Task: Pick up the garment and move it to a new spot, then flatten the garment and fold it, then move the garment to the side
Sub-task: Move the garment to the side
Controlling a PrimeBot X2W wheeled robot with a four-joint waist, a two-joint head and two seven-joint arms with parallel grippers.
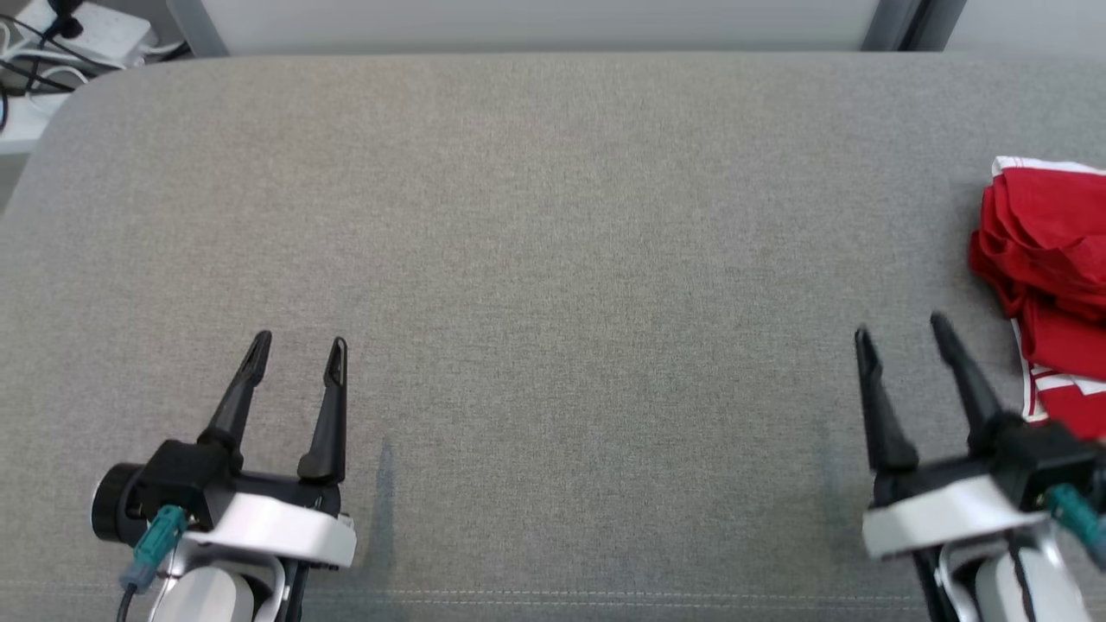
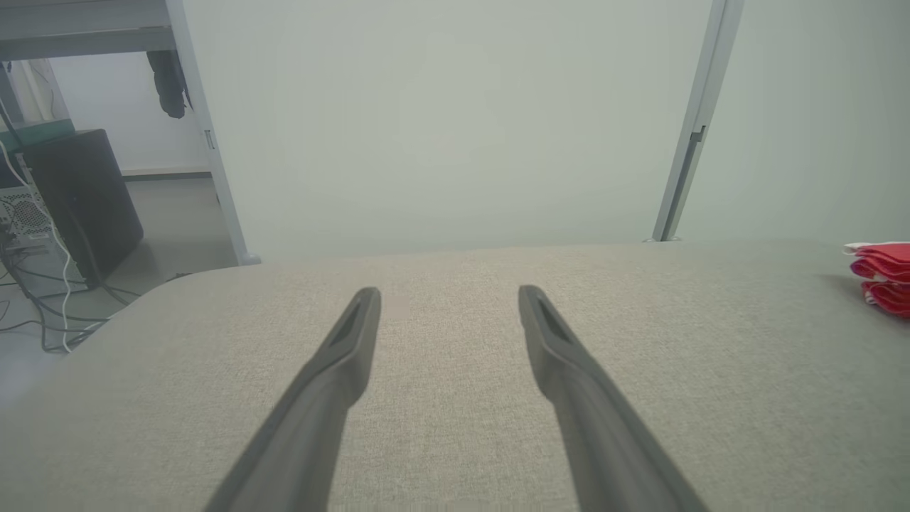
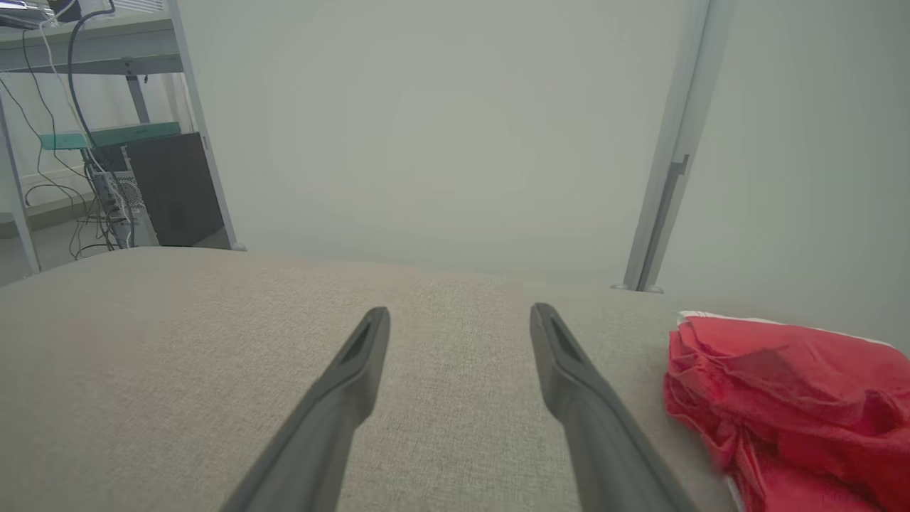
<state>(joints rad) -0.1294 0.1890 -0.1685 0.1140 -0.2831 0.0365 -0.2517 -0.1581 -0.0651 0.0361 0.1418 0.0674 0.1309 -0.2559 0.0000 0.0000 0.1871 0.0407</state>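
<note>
One red garment, two grippers – all on or over a single grey fabric-covered surface.

The garment, red with white trim, lies in a crumpled heap at the surface's right edge, partly cut off by the head view's border. The right gripper hovers just beside it on the garment's left, its two dark fingers spread wide with nothing between them and not touching the cloth. The left gripper sits well apart from the garment at the lower left, its two fingers likewise parted and holding nothing – bare grey fabric shows between them in the wrist view. Beyond the surface's far edge stand a pale wall panel and two upright posts. Off the left corner are one dark box-like case and a tangle of cables.
</note>
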